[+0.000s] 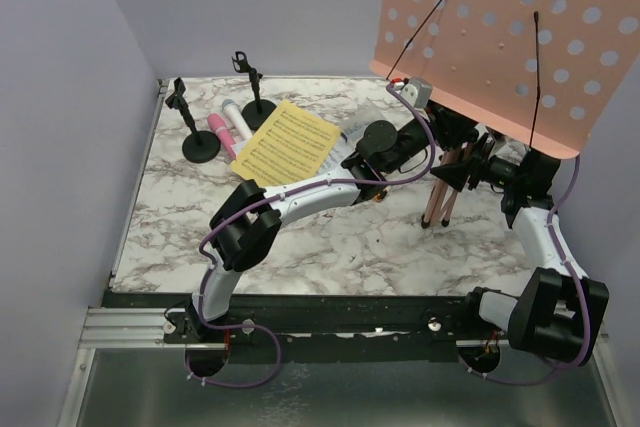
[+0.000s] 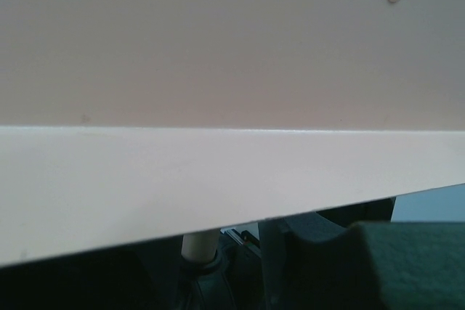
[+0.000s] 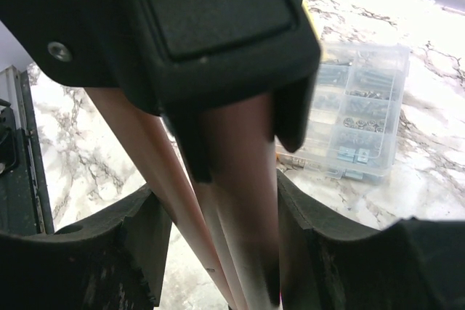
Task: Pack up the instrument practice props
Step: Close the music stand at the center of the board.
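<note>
The pink perforated music rack (image 1: 500,37) stands on its tripod legs (image 1: 440,192) at the right. My right gripper (image 1: 462,175) is shut around the gathered legs (image 3: 240,201) just below the black hub (image 3: 203,27). My left gripper (image 1: 408,142) sits under the rack's lower lip (image 2: 218,179), jaws apart around the pole (image 2: 200,246) without touching it. A yellow sheet-music page (image 1: 285,142) lies mid-table. A pink microphone (image 1: 220,135) and a white microphone (image 1: 236,117) lie beside it, with two black mic holders (image 1: 200,145) (image 1: 258,110) standing near them.
A clear plastic compartment box (image 3: 360,114) with small hardware lies on the marble table (image 1: 330,247) behind the tripod, mostly hidden by my left arm in the top view. Walls close the table on the left, back and right.
</note>
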You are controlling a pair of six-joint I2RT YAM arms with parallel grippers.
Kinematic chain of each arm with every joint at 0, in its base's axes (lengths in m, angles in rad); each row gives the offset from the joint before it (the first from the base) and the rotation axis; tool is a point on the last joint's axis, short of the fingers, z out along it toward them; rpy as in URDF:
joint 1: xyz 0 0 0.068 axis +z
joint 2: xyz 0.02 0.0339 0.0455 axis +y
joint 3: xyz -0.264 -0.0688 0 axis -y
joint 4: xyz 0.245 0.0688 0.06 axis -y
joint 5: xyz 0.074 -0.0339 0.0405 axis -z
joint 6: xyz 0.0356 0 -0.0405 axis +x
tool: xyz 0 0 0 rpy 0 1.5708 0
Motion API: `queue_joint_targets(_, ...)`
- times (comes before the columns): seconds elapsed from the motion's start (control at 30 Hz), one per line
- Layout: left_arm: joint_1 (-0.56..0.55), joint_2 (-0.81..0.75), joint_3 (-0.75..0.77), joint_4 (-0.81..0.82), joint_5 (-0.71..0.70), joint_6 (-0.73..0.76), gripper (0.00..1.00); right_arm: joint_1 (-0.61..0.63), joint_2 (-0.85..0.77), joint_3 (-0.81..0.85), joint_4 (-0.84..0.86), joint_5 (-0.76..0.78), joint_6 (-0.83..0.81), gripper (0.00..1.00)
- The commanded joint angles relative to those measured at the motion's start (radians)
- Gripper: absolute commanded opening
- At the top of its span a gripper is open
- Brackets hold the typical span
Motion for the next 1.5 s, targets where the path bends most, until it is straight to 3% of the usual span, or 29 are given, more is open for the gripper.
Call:
queue_joint_targets(0.0, -0.019, -0.030, 0.020, 0.066, 0.063, -0.010, 0.42, 0.011, -0.029, 0.000, -0.022, 0.002, 0.012, 0.39)
queue_joint_targets(0.27, -0.021, 0.005, 0.063, 0.070, 0.054, -0.023, 0.28, 0.011, -0.037, -0.002, -0.022, 0.008, 0.006, 0.39)
queue_joint_targets(0.47, -0.022, 0.015, 0.080, 0.072, 0.075, -0.006, 0.00, 0.011, -0.039, -0.002, -0.026, 0.004, 0.002, 0.39)
queue_joint_targets(0.6, -0.022, -0.007, 0.062, 0.079, 0.078, 0.033, 0.00, 0.011, -0.047, 0.004, -0.039, -0.011, 0.001, 0.46)
queue_joint_targets(0.8, -0.022, -0.044, 0.041, 0.085, 0.059, 0.071, 0.00, 0.011, -0.074, -0.003, -0.010, -0.071, 0.025, 0.87)
queue_joint_targets(0.9, -0.020, -0.061, 0.031, 0.087, 0.056, 0.082, 0.00, 0.011, -0.082, -0.008, 0.007, -0.089, 0.047, 0.96)
queue_joint_targets(1.47, 0.009, -0.140, -0.004, 0.104, 0.072, 0.067, 0.00, -0.005, -0.087, 0.015, 0.002, -0.216, 0.075, 1.00)
